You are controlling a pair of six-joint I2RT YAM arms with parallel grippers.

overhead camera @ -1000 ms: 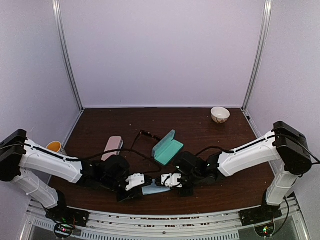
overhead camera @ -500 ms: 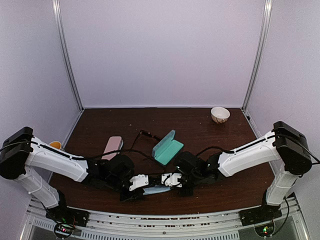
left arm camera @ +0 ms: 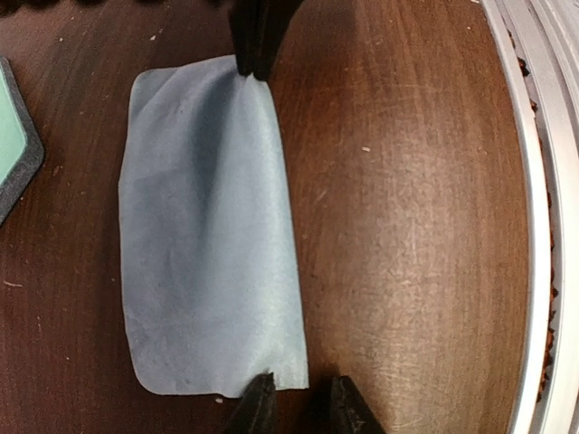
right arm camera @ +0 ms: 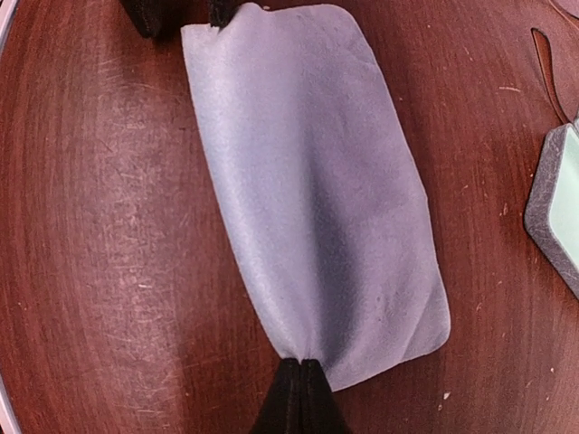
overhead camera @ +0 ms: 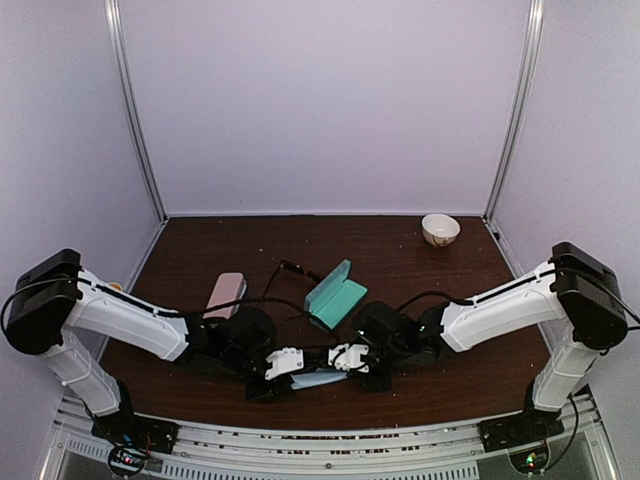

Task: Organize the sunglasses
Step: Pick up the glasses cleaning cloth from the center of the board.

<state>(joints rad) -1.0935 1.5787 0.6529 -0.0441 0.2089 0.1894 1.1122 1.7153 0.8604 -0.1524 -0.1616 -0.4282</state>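
A thin reddish-brown wire pair of sunglasses (overhead camera: 286, 269) lies on the table behind the arms, beside an open teal-green case (overhead camera: 335, 296). Both grippers are low at the near edge, at opposite ends of a light-blue cloth (overhead camera: 318, 379) lying flat. My right gripper (right arm camera: 300, 366) is shut on one short edge of the cloth (right arm camera: 317, 199), which puckers there. My left gripper (left arm camera: 298, 407) is open by a narrow gap at the other edge of the cloth (left arm camera: 208, 226), its left fingertip (left arm camera: 256, 405) touching the corner.
A closed pink case (overhead camera: 226, 294) lies left of the open case. A small white bowl (overhead camera: 440, 229) stands at the back right. The table's metal front rail (left arm camera: 543, 181) runs close beside the cloth. Cables trail from both arms across the table.
My left arm has slid right towards the cloth, and its jaws have narrowed a little. The right gripper has kept its hold on the cloth's edge.
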